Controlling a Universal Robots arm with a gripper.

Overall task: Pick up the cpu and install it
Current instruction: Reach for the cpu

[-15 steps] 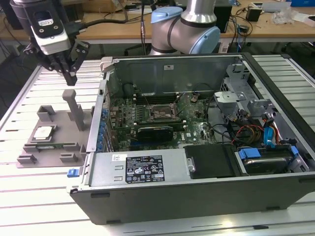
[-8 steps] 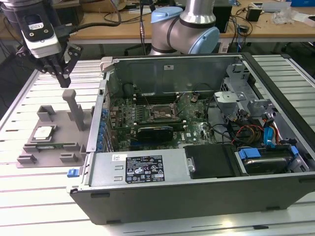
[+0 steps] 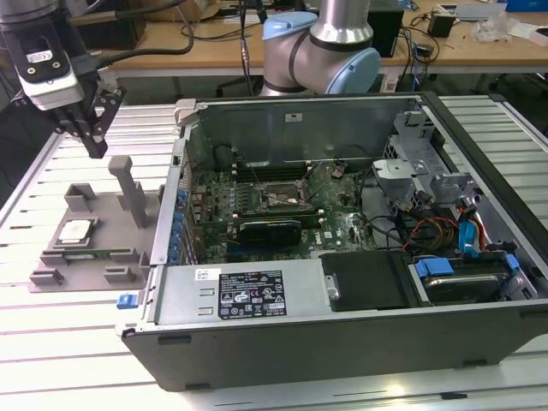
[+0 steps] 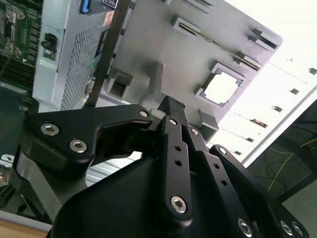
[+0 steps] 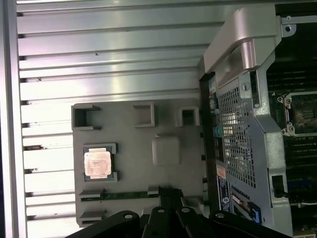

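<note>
The cpu [image 3: 75, 231] is a small silvery square chip lying flat in a pocket of the grey holder plate [image 3: 96, 255], at the exterior view's left of the open computer case. It also appears in both wrist views [image 5: 97, 162] [image 4: 221, 88]. My gripper [image 3: 94, 147] hangs well above the holder's far end, apart from the chip. Its black fingers are pressed together at the tips with nothing between them, as both wrist views [image 4: 168, 105] [image 5: 166, 190] show. The dark socket frame [image 3: 278, 199] sits on the motherboard inside the case.
The computer case [image 3: 342, 334] lies open on a slatted metal table [image 3: 77, 342], its wall rising right beside the holder. A long black card [image 3: 270, 231] lies below the socket. Grey upright posts [image 3: 128, 188] stand on the holder. The arm's base [image 3: 321, 51] is behind the case.
</note>
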